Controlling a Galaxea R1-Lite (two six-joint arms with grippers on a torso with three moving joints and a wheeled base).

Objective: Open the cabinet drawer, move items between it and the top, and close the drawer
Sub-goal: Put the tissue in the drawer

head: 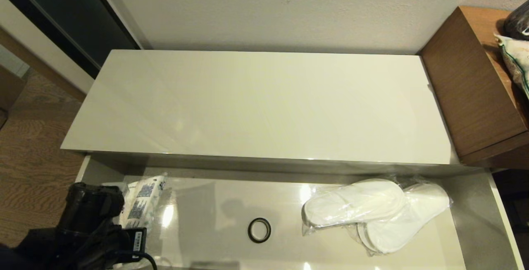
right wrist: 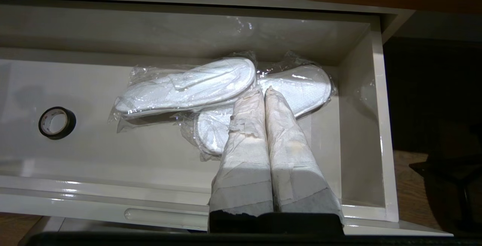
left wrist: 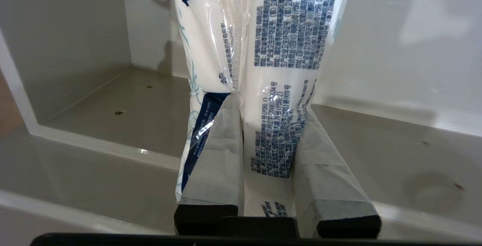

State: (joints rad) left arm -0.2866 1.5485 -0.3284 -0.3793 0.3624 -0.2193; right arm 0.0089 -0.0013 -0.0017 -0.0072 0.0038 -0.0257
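Tissue packet (left wrist: 260, 69), soft, light and slippery, is pinched mid-body by the left gripper (left wrist: 265, 163) fingers at seven o'clock in the cabinet drawer (head: 475, 204); right gripper (right wrist: 264, 99) fingers are pressed together.

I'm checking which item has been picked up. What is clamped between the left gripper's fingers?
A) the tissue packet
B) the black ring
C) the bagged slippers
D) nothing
A: in the left wrist view the left gripper pinches the tissue packet between its fingers, over the open drawer.
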